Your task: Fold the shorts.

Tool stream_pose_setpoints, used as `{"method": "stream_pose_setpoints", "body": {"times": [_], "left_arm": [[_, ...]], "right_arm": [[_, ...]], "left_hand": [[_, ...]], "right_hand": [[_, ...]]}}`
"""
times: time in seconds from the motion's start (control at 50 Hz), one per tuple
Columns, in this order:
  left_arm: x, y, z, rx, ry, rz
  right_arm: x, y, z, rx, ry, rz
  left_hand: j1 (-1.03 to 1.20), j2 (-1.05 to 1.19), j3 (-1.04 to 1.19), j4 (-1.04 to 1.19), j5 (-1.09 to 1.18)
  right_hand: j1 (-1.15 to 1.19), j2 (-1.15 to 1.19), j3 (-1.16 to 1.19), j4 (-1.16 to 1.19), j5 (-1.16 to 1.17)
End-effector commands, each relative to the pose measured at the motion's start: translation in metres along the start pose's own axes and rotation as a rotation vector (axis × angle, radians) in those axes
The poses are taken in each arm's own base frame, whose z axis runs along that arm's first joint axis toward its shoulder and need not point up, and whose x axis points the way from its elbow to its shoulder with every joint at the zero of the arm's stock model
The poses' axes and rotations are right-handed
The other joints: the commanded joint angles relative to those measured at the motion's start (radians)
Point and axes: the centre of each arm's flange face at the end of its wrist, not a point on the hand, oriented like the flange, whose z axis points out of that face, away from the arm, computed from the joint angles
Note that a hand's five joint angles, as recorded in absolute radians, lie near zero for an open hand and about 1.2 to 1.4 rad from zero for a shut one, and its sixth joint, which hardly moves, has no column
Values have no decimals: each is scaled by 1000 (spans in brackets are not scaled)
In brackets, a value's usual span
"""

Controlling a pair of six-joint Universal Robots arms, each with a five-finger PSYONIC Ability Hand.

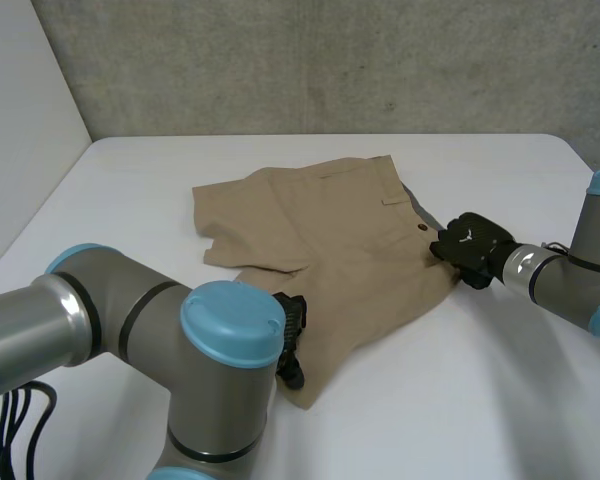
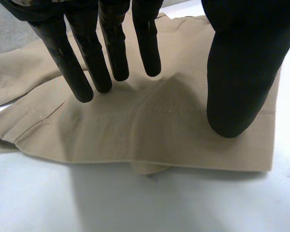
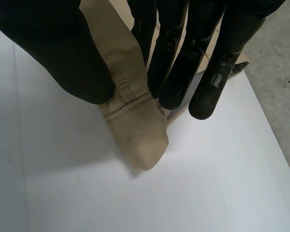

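Tan shorts [image 1: 330,230] lie spread flat on the white table [image 1: 460,400], waistband toward my right arm and legs toward the left. My left hand [image 1: 290,328] rests on the near leg's hem. In the left wrist view its straight fingers [image 2: 111,53] and thumb [image 2: 241,77] press on the cloth [image 2: 135,135], well apart, with a low ridge of fabric raised between them. My right hand [image 1: 470,248] is at the waistband's end. In the right wrist view its thumb [image 3: 63,53] and fingers [image 3: 179,72] pinch the waistband end [image 3: 135,130], belt loop included, lifted slightly off the table.
A grey concrete wall [image 1: 330,60] runs behind the table's far edge, and a pale wall [image 1: 20,120] stands at the left. My left arm's big joint [image 1: 230,330] hides part of the near table.
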Motion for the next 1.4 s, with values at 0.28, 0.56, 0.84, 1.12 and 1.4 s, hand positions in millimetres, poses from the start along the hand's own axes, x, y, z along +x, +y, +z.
{"method": "stream_pose_setpoints", "body": {"times": [0.28, 0.56, 0.84, 1.12, 1.4], "left_arm": [[6, -4, 22, 43, -59, -11], [11, -10, 10, 46, -40, 14], [-26, -45, -81, -47, -35, 364], [-33, -29, -115, -189, 100, 527], [-67, -95, 30, 161, -155, 476]], "right_arm": [[2, -19, -23, -1, 8, 82], [5, -24, -34, -29, 17, 90], [-13, -66, -126, -267, -230, 185], [-41, -86, -176, -294, -365, 91], [-7, -93, -77, -182, 10, 121]], "left_hand": [[257, 262, 262, 256, 255], [859, 863, 863, 857, 857], [859, 863, 863, 857, 857], [859, 863, 863, 857, 857], [859, 863, 863, 857, 857]], "right_hand": [[627, 234, 217, 208, 254], [627, 234, 217, 208, 254], [627, 234, 217, 208, 254], [627, 234, 217, 208, 254], [627, 234, 217, 208, 254]]}}
